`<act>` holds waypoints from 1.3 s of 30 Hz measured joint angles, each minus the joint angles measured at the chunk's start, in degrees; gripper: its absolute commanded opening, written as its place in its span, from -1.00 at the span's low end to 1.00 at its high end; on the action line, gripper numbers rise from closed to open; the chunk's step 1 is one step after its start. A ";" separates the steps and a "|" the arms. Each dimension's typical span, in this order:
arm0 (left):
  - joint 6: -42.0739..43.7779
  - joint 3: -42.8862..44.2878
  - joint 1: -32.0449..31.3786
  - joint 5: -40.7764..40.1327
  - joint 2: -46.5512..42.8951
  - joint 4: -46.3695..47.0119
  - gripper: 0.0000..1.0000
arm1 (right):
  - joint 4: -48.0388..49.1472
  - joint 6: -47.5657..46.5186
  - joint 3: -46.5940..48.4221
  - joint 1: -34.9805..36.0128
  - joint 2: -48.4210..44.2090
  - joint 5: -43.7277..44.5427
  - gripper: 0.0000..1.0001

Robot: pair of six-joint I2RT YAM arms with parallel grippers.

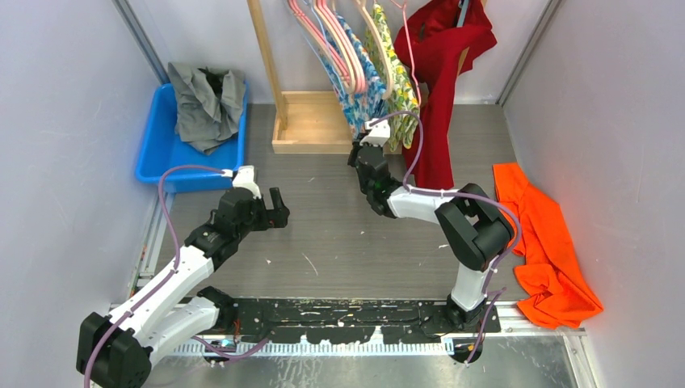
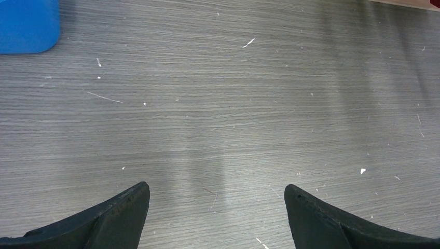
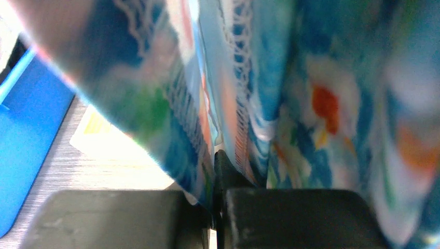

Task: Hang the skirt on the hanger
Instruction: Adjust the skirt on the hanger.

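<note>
The skirt (image 1: 361,85) is a blue floral garment hanging from the pink hangers (image 1: 338,40) on the wooden rack. My right gripper (image 1: 360,145) reaches up to its lower edge. In the right wrist view the jaws (image 3: 218,161) are shut, with a fold of the skirt (image 3: 290,93) pinched between them. My left gripper (image 1: 279,212) hovers low over the table at centre left. Its fingers (image 2: 119,212) stand wide open with only bare table between them (image 2: 217,194).
A blue bin (image 1: 161,149) holding a grey cloth (image 1: 206,101) sits at the back left. A yellow-green floral garment (image 1: 397,73) and a red garment (image 1: 440,73) hang on the rack with the wooden base (image 1: 311,129). An orange cloth (image 1: 549,242) lies at the right.
</note>
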 measured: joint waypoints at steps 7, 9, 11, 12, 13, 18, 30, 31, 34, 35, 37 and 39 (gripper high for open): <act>0.00 0.00 0.00 0.13 -0.07 0.00 0.99 | 1.64 0.44 -1.27 0.26 0.00 0.15 -0.88; 0.00 0.00 0.00 0.13 -0.09 0.00 0.99 | 1.68 0.44 -1.29 0.26 0.00 0.15 -0.60; 0.00 0.00 0.00 0.13 -0.09 -0.02 0.99 | 1.70 0.59 -1.36 0.26 0.00 0.11 0.02; 0.00 0.00 0.00 0.13 -0.09 -0.02 0.99 | 1.77 0.90 -1.46 0.28 -0.04 0.11 0.24; 0.00 0.00 0.00 0.13 -0.15 -0.04 0.99 | 1.97 1.11 -1.73 0.28 -0.22 0.00 0.38; 0.02 0.00 0.00 -0.09 -1.31 -0.39 0.99 | 0.22 1.07 -5.09 0.50 -5.55 -1.33 0.59; 0.22 0.59 0.00 -1.25 -2.21 -3.48 0.99 | -17.53 1.44 -11.10 0.76 -35.17 -7.23 0.99; 0.22 0.92 0.00 -1.42 -2.23 -4.00 0.99 | -18.86 1.46 -11.54 0.76 -37.68 -7.74 0.99; 0.17 1.53 0.04 -2.03 -2.89 -4.72 0.99 | -24.09 1.46 -14.78 0.85 -47.47 -8.92 0.99; 0.17 1.66 0.04 -2.47 -3.37 -5.01 0.99 | -26.71 1.49 -16.04 0.87 -51.08 -8.90 0.99; 0.15 1.92 0.04 -3.61 -4.37 -5.68 0.99 | -30.56 1.49 -17.77 0.96 -56.08 -8.37 0.99; 0.20 2.08 0.09 -4.90 -5.40 -6.03 0.99 | -34.58 1.44 -19.52 0.96 -60.81 -6.99 0.99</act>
